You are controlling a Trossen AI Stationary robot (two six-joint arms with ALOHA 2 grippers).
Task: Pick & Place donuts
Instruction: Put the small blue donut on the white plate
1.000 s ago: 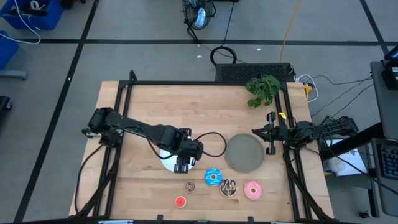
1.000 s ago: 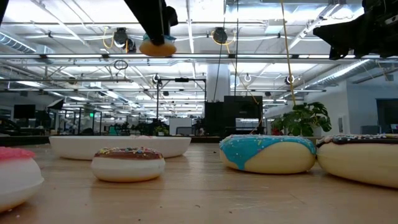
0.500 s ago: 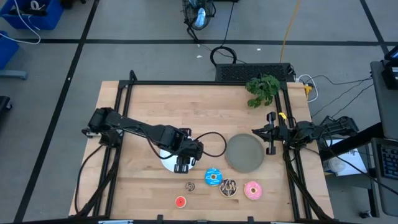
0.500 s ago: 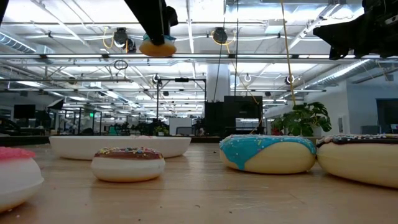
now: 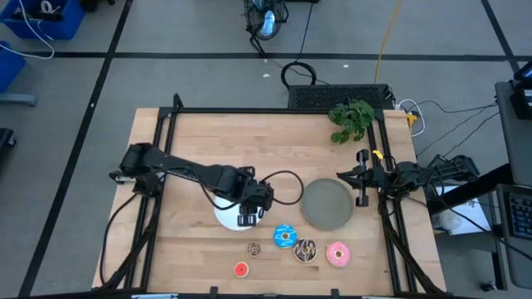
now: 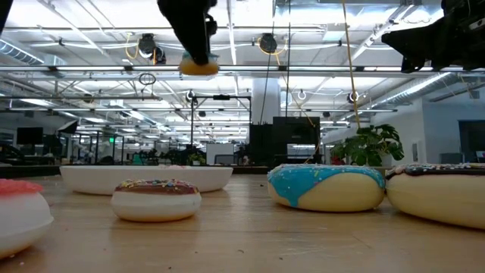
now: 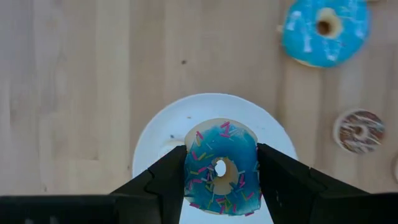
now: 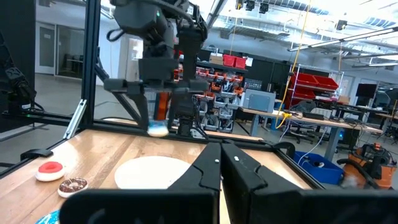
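Closest to the low camera, at the front edge of the wooden surface (image 5: 208,141), a small red donut (image 6: 19,212) is cut off by the frame's left side, and a dark chocolate donut (image 6: 447,193) runs off the right side; between them sit a small brown sprinkled donut (image 6: 156,199) and the large blue donut (image 6: 326,186). From above, these lie in a loose cluster near the front edge: the blue one, the chocolate one and a pink one in a row, the small brown one just left of them, and the small red donut (image 5: 241,268) nearest the edge; the low view shows only part of the red one. Behind the cluster is a white plate (image 7: 186,118), partly covered from above by the left gripper (image 5: 246,218). Its jaws are clamped on a small blue sprinkled donut (image 7: 219,169), held in the air above the plate; from the low view only its pale underside shows. To the right of the white plate lies a grey plate (image 5: 326,204), bare on top. The right gripper (image 5: 362,178) waits at the right edge of the surface, jaws pressed together. A leafy plant (image 5: 352,119) sits at the far right corner. 6 donuts can be made out here.
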